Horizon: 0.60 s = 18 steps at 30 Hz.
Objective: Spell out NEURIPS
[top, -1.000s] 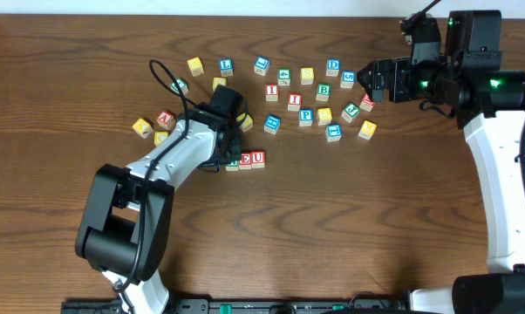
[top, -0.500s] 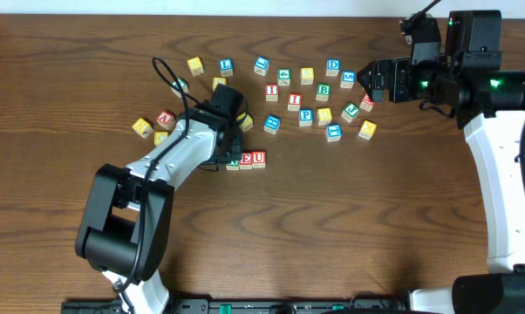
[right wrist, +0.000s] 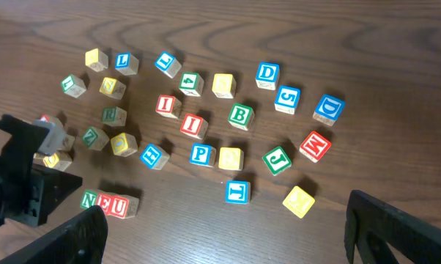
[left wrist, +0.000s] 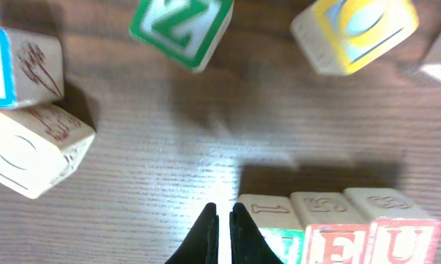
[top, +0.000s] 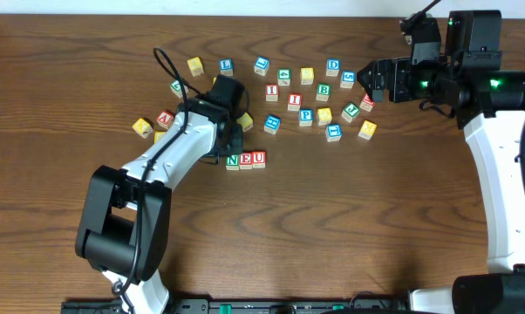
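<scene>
Letters on three cubes read N-E-U in one touching row: green N, red E, red U, all face up on the table. Beyond the row, on the side away from the arm bases, loose cubes lie scattered. Among them are a red I and a second red I close together. A blue P has a plain yellow cube just beside it. Others there are a green B, green J, red M, blue D and blue L. A green Z sits tilted past the row's N end. Which green cube bears the R I cannot tell.

The left gripper has its black fingertips pressed together on nothing, just beside the N at the end of the row. A second ago this arm hid the N in the overhead view. It has since drawn back toward the scattered cubes and all three letters show, while the row has not shifted. The right gripper hangs well beyond the row's U end, fingers spread wide and empty, unmoved.

The cubes are pale wood with softened edges. Their letter faces are framed in colour, and the bare sides carry faint pressed marks too soft to read. The table is dark brown with strong wavy grain.
</scene>
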Available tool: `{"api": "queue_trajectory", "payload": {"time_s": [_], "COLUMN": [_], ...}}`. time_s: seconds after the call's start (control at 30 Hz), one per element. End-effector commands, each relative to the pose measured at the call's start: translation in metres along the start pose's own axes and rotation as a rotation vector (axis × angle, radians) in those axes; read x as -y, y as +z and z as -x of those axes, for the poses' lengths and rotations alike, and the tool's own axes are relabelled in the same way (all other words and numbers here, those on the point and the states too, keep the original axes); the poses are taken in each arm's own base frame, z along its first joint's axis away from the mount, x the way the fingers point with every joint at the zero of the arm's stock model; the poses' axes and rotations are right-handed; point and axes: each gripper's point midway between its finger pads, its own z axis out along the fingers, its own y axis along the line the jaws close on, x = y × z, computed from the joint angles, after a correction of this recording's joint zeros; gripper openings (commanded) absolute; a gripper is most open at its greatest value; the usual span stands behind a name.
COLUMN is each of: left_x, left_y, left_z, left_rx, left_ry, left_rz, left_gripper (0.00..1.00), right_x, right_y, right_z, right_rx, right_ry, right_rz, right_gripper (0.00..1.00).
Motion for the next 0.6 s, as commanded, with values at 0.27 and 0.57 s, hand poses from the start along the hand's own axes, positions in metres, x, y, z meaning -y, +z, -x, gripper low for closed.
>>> {"api": "queue_trajectory", "payload": {"time_s": [0.27,0.57], "left_x": [0.022,0.061], "left_y": [-0.019,-0.021], "left_z": [0.02,0.01], "left_rx": [0.046,0.066], "left_ry": [-0.005,-0.015], "left_rz": [-0.027,-0.066], "left_gripper": [0.08,0.08], "right_x": [0.001,0.001], "right_y": [0.001,0.001], "right_z": [-0.001,-0.001], "right_rx": [-0.005,-0.005], "right_ry": [-0.006,-0.006], "right_rz": [0.005,0.005], "right_gripper": [0.99,0.99]}}
